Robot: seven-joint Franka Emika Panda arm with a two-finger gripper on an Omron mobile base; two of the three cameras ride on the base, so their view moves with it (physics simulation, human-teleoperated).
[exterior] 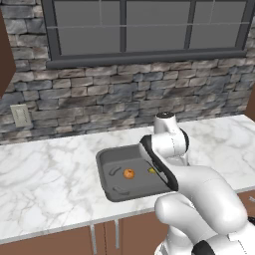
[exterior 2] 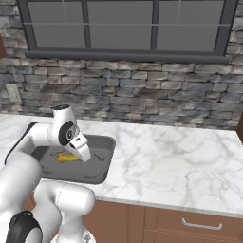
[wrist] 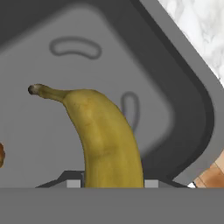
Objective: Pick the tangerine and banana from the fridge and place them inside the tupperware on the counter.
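My gripper [wrist: 112, 183] is shut on the banana [wrist: 103, 135], a curved yellow fruit with a dark tip that juts forward from between the fingers. It hangs low over the floor of the tupperware [wrist: 175, 109], the shallow dark grey tray [exterior: 117, 159] on the marbled counter [exterior: 50, 174]. The tangerine [exterior: 129, 173] lies inside the tray, just left of the banana [exterior: 152, 170], and its edge shows in the hand view at the far left. My arm covers the tray's right part in the left base view. From the right, the fruits [exterior 2: 65, 157] sit by the hand. The fridge is out of view.
A stone wall with a dark-framed window rises behind the counter [exterior 2: 166, 156]. A wall outlet [exterior: 21, 115] is at the left. Brown cabinets with silver handles [exterior 2: 201, 225] run below the counter's front edge. Open marble stretches on both sides of the tray [exterior 2: 97, 161].
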